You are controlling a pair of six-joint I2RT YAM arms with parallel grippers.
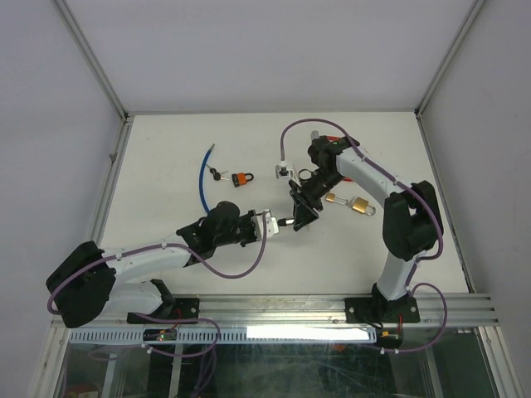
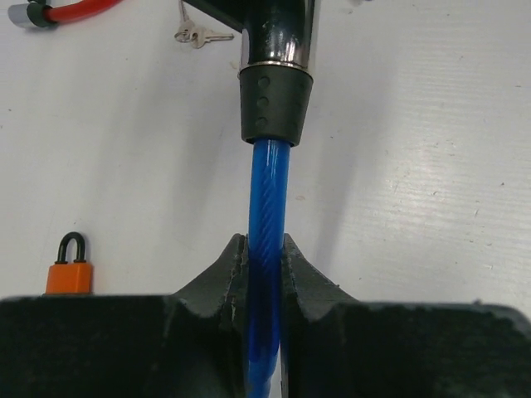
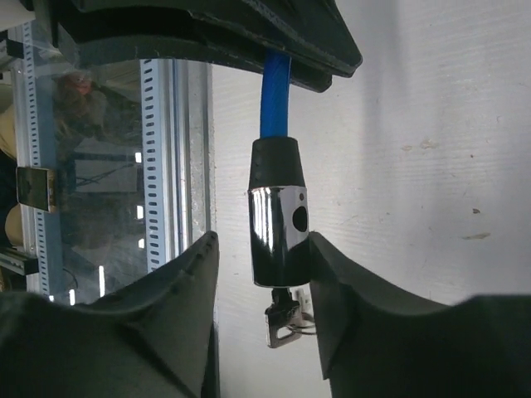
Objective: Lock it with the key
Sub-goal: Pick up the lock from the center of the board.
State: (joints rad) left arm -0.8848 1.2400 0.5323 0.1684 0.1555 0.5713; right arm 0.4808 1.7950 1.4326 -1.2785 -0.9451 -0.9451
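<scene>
Nearest me, the left arm stretches from the near-left corner toward the middle of the worktop (image 1: 166,141). Its left end effector (image 2: 264,245) is closed down almost fully, both fingers pressed flat against the blue cable (image 2: 267,191), which it holds just behind the black collar of the lock head (image 3: 278,236). A little farther in, and touching nothing else that I can see, the lock head hangs above the surface at the centre of the worktop. The right end effector (image 3: 264,240) meets it there from the right side, its jaws partly apart and standing on either side of the chrome barrel. One finger sits against the barrel or just beside it, and there is a clear gap at the other, so it is not gripping. A key (image 3: 282,325) sticks out of the end of the barrel between those fingers, with a small ring dangling from it. To the right lies a brass padlock (image 1: 358,205). Farther back on the left sits an orange padlock (image 1: 242,179) with small keys (image 1: 217,174) just beside it, and the rest of the blue cable curves away toward the far left.
</scene>
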